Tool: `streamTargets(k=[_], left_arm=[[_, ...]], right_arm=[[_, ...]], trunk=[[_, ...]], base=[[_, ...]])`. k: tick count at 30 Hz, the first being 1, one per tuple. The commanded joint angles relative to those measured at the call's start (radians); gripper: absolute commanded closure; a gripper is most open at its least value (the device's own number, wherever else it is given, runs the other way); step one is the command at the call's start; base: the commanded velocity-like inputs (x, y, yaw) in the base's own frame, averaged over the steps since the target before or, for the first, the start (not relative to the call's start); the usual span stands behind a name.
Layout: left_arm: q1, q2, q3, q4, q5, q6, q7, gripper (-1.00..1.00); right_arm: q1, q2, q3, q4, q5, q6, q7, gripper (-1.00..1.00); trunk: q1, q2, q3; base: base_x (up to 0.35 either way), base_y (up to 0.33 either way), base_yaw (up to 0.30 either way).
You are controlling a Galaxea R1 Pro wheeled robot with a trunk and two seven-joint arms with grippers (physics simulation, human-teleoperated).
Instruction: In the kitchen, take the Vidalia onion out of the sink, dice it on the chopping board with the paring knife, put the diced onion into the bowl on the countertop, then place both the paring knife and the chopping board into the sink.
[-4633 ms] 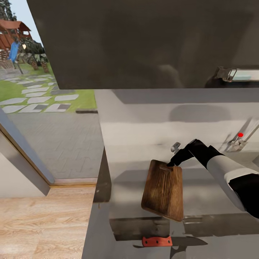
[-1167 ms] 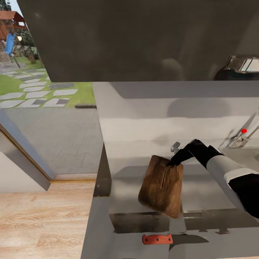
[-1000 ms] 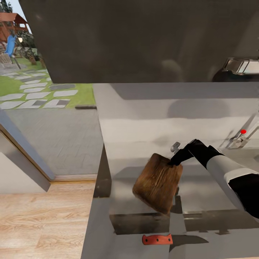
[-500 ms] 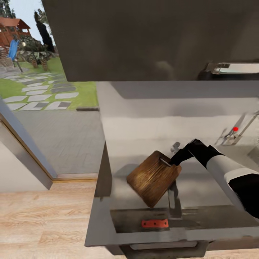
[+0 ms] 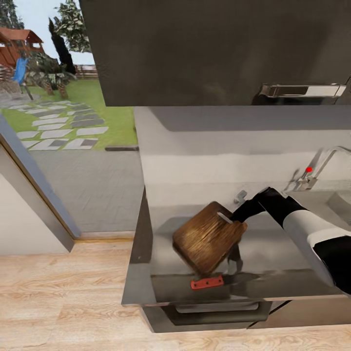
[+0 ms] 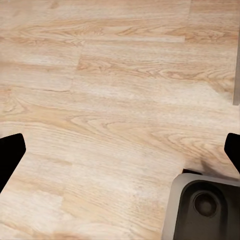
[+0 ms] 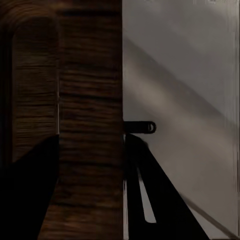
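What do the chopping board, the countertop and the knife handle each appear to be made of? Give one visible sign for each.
Chopping board: wood, matte, with brown grain streaks.
Countertop: probably steel, glossy grey, reflecting the board.
Paring knife handle: flat red-orange with dark rivet-like dots, perhaps plastic; unclear.

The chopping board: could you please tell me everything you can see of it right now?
The chopping board is a brown rectangle of dark-grained wood with rounded corners. The right gripper pinches it at one end, where a slot handle shows, so it hangs tilted above the countertop, its free end lower and toward the front edge. The paring knife lies just in front of that end. In the right wrist view, wood grain runs between the fingers.
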Motion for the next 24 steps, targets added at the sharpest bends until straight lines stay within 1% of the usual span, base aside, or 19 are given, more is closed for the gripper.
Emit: streamTargets(k=[1,2,4,5,6,8,10,12,14,15,17,20,21,22,24], left_arm=[[0.0,0.0,-0.002,-0.002,0.007,-0.001,-0.002,-1.0],[0.0,0.0,-0.002,-0.002,0.007,-0.001,-0.002,-1.0],[0.0,0.0,-0.002,-0.002,0.007,-0.001,-0.002,-1.0],[0.0,0.0,-0.002,-0.002,0.007,-0.001,-0.002,-1.0],[0.0,0.0,-0.002,-0.002,0.007,-0.001,-0.002,-1.0],[0.0,0.0,-0.002,-0.002,0.007,-0.001,-0.002,-1.0],[0.0,0.0,-0.002,-0.002,0.007,-0.001,-0.002,-1.0],[0.0,0.0,-0.002,-0.002,0.007,-0.001,-0.002,-1.0],[0.0,0.0,-0.002,-0.002,0.007,-0.001,-0.002,-1.0],[0.0,0.0,-0.002,-0.002,0.007,-0.001,-0.002,-1.0],[0.0,0.0,-0.002,-0.002,0.007,-0.001,-0.002,-1.0],[0.0,0.0,-0.002,-0.002,0.007,-0.001,-0.002,-1.0],[0.0,0.0,-0.002,-0.002,0.007,-0.001,-0.002,-1.0],[0.0,0.0,-0.002,-0.002,0.007,-0.001,-0.002,-1.0],[0.0,0.0,-0.002,-0.002,0.007,-0.001,-0.002,-1.0]], right_arm=[[0.0,-0.002,-0.008,-0.003,0.002,0.008,0.006,1.0],[0.0,-0.008,-0.025,-0.004,-0.001,0.013,0.005,1.0],[0.0,-0.022,-0.076,-0.009,-0.004,0.029,0.003,1.0],[0.0,-0.029,-0.107,-0.013,-0.005,0.039,0.002,1.0],[0.0,-0.04,-0.154,-0.024,-0.005,0.054,-0.001,1.0],[0.0,-0.054,-0.211,-0.039,-0.005,0.073,-0.02,1.0],[0.0,-0.06,-0.225,-0.043,-0.005,0.078,-0.043,1.0],[0.0,-0.064,-0.23,-0.045,-0.005,0.086,-0.076,1.0],[0.0,-0.065,-0.235,-0.045,-0.005,0.115,-0.123,1.0],[0.0,-0.065,-0.237,-0.045,-0.005,0.126,-0.137,1.0],[0.0,-0.064,-0.249,-0.045,-0.006,0.161,-0.179,1.0],[0.0,-0.064,-0.301,-0.046,-0.006,0.221,-0.259,1.0],[0.0,-0.063,-0.332,-0.046,-0.006,0.237,-0.293,1.0],[0.0,-0.063,-0.341,-0.046,-0.006,0.24,-0.305,1.0],[0.0,-0.063,-0.374,-0.046,-0.006,0.254,-0.349,1.0]], trunk=[[0.001,-0.002,-0.002],[0.001,-0.002,-0.002],[0.001,-0.002,-0.002],[0.001,-0.002,-0.002],[0.001,-0.002,-0.002],[0.001,-0.002,-0.002],[0.001,-0.002,-0.002],[0.001,-0.002,-0.002],[0.001,-0.002,-0.002],[0.001,-0.002,-0.002],[0.001,-0.002,-0.002],[0.001,-0.002,-0.002],[0.001,-0.002,-0.002],[0.001,-0.002,-0.002],[0.001,-0.002,-0.002]], base=[[-0.011,0.0,0.0],[-0.007,0.0,0.0],[-0.004,0.0,0.0],[-0.002,0.0,0.0],[0.0,0.0,0.0],[0.0,0.0,0.0],[0.0,0.0,0.0],[0.0,0.0,0.0],[0.0,0.0,0.0],[0.0,0.0,0.0],[0.0,0.0,0.0],[0.0,0.0,0.0],[0.0,0.0,0.0],[0.0,0.0,0.0],[0.0,0.0,0.0]])
